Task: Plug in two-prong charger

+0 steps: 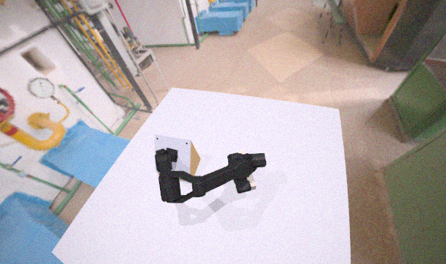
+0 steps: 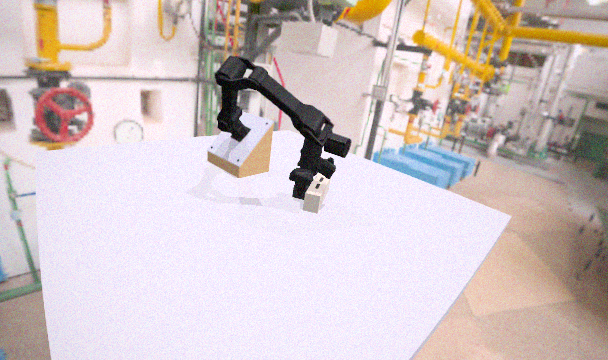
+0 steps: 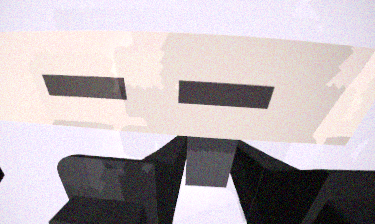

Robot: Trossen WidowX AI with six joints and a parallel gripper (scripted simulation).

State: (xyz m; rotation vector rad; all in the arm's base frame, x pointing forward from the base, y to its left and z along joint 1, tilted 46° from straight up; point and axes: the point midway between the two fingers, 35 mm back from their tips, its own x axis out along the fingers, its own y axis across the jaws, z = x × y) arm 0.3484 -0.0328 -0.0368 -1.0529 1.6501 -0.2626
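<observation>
The cream power strip [image 2: 316, 194] stands on the white tabletop [image 2: 234, 280] near its middle, well apart from every edge, with bare white surface running out to the near and right edges. The gripper [image 2: 304, 186] hangs just beside the strip and is clamped on the grey charger [image 3: 211, 161], its dark fingers pressed against both sides of the body. In the wrist view the charger sits just below the strip's face, roughly under the right-hand outlet slot [image 3: 226, 94], with the left slot [image 3: 84, 86] off to the side; whether the prongs touch the strip cannot be told. The arm reaches out from a wedge-shaped wooden mount [image 2: 251, 152] with a grey plate on its slope, set toward the far left of the tabletop and closer to that edge than the strip. Around the tabletop lies a tan floor [image 1: 289, 55], with yellow pipes [image 2: 489, 30], a red valve wheel [image 2: 64, 114], blue blocks [image 2: 424, 165] and green cabinets [image 1: 421, 99].
</observation>
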